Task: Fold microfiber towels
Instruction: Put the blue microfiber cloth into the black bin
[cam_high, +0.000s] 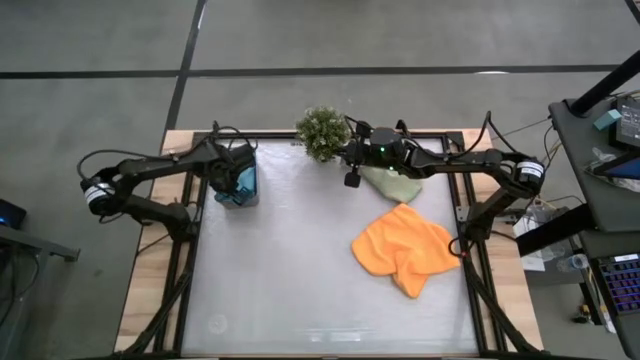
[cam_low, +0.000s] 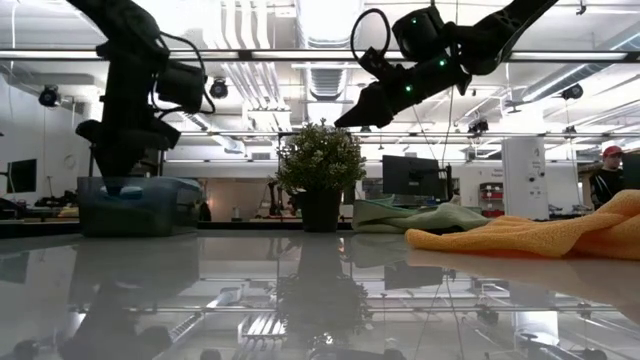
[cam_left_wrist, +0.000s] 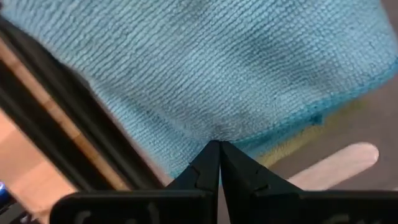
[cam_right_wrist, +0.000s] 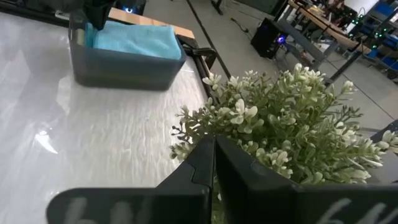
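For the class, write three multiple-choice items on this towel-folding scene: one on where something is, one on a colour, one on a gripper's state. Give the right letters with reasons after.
1. Where does the teal-blue towel lie?
A. In the dark grey tray
B. Spread on the bare table
C. Draped over the plant

2. What colour is the crumpled towel nearest the table's front edge?
A. Teal-blue
B. Orange
C. White

3. How do the fingers of the right gripper stand?
A. Wide open
B. Closed on the orange towel
C. Shut, holding nothing

Answers:
1. A: the right wrist view shows the blue cloth inside the tray, with the left gripper down at it.
2. B: the high view shows an orange heap there, in front of the sage-green towel.
3. C: its fingertips meet with nothing between them, beside the plant.
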